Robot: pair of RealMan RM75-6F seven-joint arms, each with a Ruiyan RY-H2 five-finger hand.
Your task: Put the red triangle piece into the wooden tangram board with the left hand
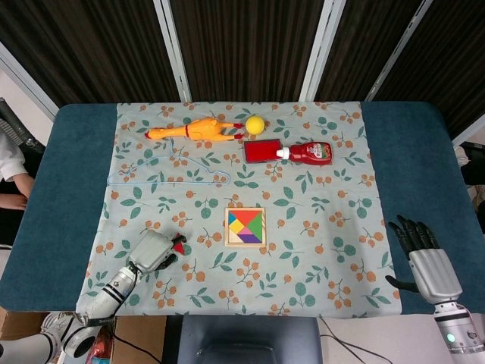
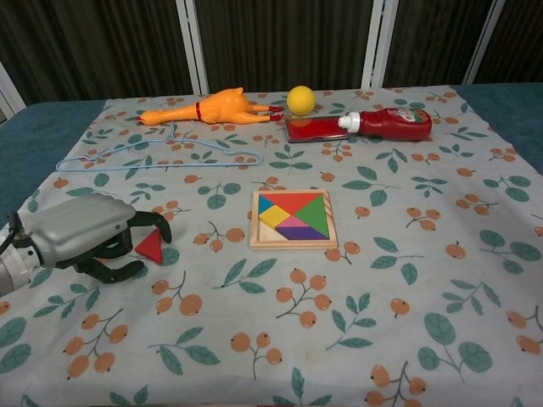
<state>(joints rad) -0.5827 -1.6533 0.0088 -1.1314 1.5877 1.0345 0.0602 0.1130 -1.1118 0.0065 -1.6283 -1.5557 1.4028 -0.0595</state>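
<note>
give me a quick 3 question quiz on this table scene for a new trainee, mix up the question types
1. True or false: the red triangle piece already sits inside the square wooden tangram board.
2. Multiple choice: what lies directly beside the red ketchup bottle, at its cap end? A) a flat red rectangular case B) the blue wire hanger C) the orange rubber chicken
3. Fill in: the yellow ball sits near the ___ edge of the cloth.

Key
1. False; it lies on the floral cloth, the left hand curled around it.
2. A
3. far
</note>
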